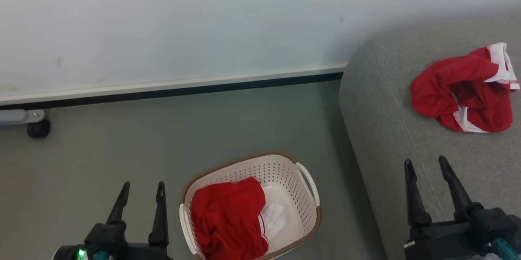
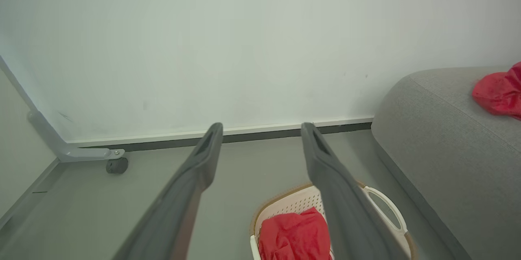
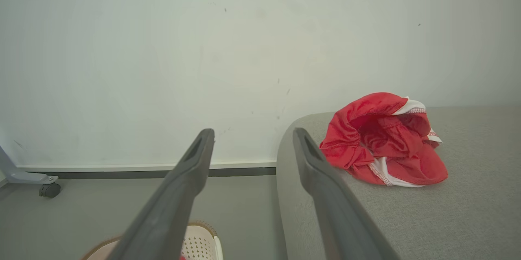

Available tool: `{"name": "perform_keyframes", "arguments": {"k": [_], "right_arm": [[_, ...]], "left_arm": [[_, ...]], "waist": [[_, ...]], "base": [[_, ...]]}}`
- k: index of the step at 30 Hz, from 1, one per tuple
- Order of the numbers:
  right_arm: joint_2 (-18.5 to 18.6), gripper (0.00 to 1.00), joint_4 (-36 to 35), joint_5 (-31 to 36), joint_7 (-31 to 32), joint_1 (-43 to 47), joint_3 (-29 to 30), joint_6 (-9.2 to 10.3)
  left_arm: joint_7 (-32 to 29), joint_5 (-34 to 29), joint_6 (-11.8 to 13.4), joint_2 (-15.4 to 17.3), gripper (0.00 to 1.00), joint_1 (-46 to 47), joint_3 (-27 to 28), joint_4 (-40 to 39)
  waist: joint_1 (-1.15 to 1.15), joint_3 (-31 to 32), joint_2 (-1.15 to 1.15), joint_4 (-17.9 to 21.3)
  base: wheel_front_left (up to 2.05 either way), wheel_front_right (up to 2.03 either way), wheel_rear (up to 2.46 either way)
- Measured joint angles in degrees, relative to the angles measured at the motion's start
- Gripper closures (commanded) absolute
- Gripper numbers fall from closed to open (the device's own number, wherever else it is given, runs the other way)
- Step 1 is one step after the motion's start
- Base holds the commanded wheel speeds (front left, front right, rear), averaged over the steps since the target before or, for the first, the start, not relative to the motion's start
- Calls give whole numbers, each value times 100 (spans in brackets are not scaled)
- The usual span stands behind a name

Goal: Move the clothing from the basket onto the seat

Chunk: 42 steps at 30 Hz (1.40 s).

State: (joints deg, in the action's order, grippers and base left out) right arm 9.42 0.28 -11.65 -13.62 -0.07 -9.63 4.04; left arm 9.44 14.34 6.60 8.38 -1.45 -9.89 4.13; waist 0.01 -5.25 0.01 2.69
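Left gripper [image 1: 143, 186]: fingers spread wide, holding nothing, touching nothing, poised above floor [image 1: 101, 158] just left of basket [image 1: 244, 161]. Right gripper [image 1: 425, 161]: fingers equally spread, empty, over near edge of seat [image 1: 386, 109]. In basket's left half lies first red garment [image 1: 228, 215], crumpled; white patch beside it is possibly its own panel, hard to tell. Heaped on seat, second red garment [image 1: 460, 89], well apart from right gripper. Basket near seat's rounded corner, strip of floor between. Open floor back to wall [image 1: 203, 20].
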Motion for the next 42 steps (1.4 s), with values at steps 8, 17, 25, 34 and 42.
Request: {"name": "perform_keyframes", "arguments": {"k": [8,17,25,34,42], "right_arm": [[42,0,-174,1,53,-566,16,0],[65,0,-290,5,143,-1189,31,-12],[0,0,-360,5,197,-1951,-2,-54],[-5,0,-560,14,194,-2481,-11,-100],[4,0,-780,35,186,-3157,19,-103]], "left_arm": [[-289,-146,-62,-44,0,623,-312,471],[-646,-420,-214,-234,0,1227,-824,1152],[-1057,-556,-355,-398,0,2142,-1184,2261],[-1213,-698,-416,-434,0,2882,-1277,2810],[-1270,-771,-467,-479,0,3595,-1379,3206]], "waist": [[0,-567,0,101],[1,-1151,0,266],[0,-2120,0,580],[0,-2875,1,797],[0,-3645,1,925]], "base": [[0,0,0],[0,0,0],[0,0,0],[0,0,0],[0,0,0]]}}
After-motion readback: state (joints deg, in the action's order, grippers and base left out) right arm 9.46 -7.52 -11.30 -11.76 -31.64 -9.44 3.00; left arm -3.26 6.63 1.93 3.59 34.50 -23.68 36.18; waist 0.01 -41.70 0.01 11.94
